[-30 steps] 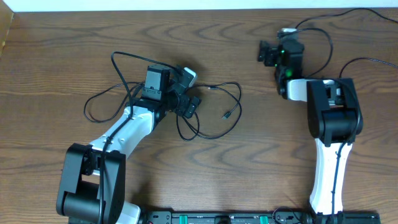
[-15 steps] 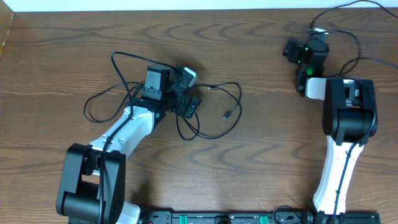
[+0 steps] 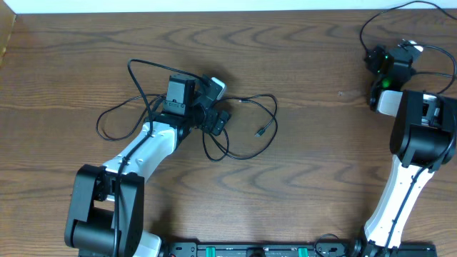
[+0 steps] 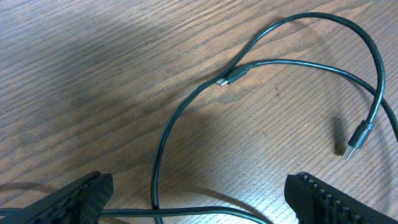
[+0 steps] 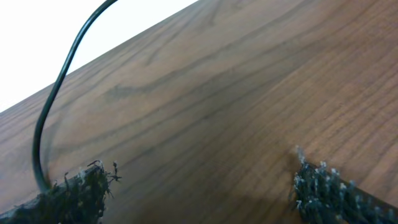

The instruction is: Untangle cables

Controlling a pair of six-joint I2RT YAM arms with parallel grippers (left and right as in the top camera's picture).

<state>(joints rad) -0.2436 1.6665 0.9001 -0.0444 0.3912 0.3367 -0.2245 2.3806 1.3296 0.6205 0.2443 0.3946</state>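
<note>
The left hand (image 4: pixel 199 190) hovers released over the black cables (image 4: pixel 231 77) on the tabletop (image 4: pixel 93 74); best to pinch one strand just short of the crossing and draw it clear, the right hand (image 3: pixel 389 58), likewise released, lying well apart at the far edge

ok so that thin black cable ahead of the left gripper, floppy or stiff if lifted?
Probably floppy: the black cable lies in loose curves flat on the table, so it should sag and trail. Likely light, being so thin. It passes right at the plug of a second cable, so a lift may snag and drag that too.
</note>
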